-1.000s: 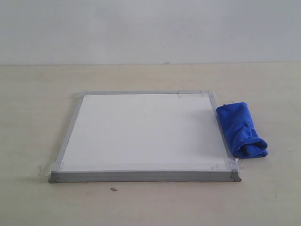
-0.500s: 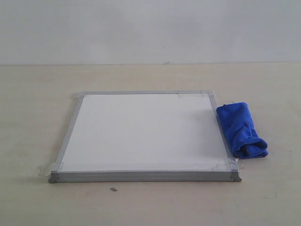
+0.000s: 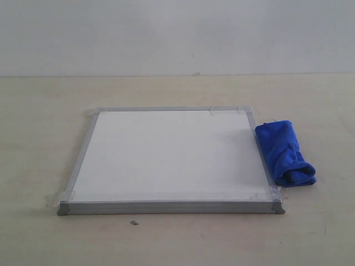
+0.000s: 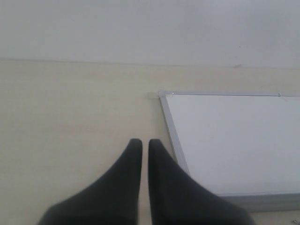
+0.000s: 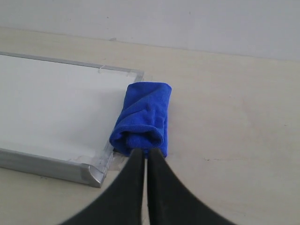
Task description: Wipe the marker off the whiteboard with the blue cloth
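Note:
The whiteboard (image 3: 172,158) lies flat on the table, silver frame all round and clear tape at its corners; its surface shows plain white, and no red marker lines are visible in any view. The blue cloth (image 3: 285,152) lies rolled up against the board's right edge. In the right wrist view the cloth (image 5: 143,119) sits just beyond my right gripper (image 5: 146,152), which is shut and empty. My left gripper (image 4: 141,142) is shut with nothing in it, over bare table beside the board's left frame (image 4: 171,126). Neither gripper shows in the exterior view.
A small dark speck (image 3: 133,223) lies on the beige table (image 3: 44,138) in front of the board. A pale wall (image 3: 177,33) rises behind the table's far edge.

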